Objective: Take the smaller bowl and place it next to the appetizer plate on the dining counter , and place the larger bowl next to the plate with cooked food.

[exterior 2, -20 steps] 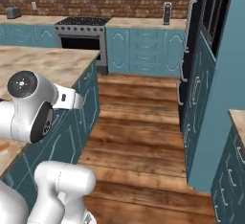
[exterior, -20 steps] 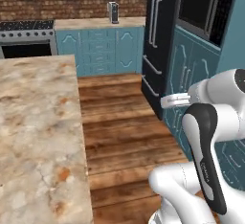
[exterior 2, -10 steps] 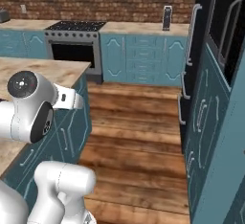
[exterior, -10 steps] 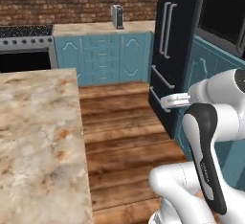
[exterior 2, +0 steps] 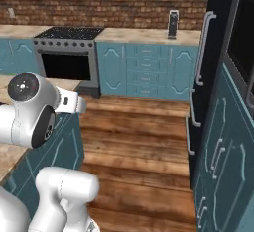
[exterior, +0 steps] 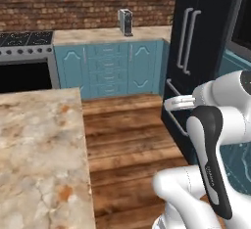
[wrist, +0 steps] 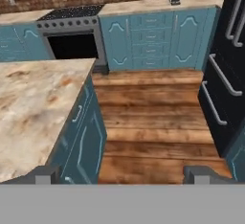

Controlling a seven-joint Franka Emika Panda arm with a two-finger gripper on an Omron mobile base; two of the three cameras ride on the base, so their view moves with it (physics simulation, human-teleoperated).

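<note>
Hand (wrist: pixel 119 175) spread wide, nothing between the tips; both dark fingertips (wrist: pixel 45 174) sit at the bottom of the hand view, pointing over the wood floor (wrist: pixel 153 117). Dining bench (exterior: pixel 39 154) with marbled beige-orange top and teal base is at the left in the left base view and hand view; its near corner is bare stone. White arm (exterior: pixel 211 145) is folded up off the bench's right edge, over the floor. Back wall has a stove (exterior 2: pixel 69 52) with black oven opening, teal cabinets (exterior 2: pixel 149 70) beside it, and a small silver-and-black coffee machine (exterior 2: pixel 173 24) on the rear bench top. Black fridge (exterior: pixel 196 47) stands at the right.
</note>
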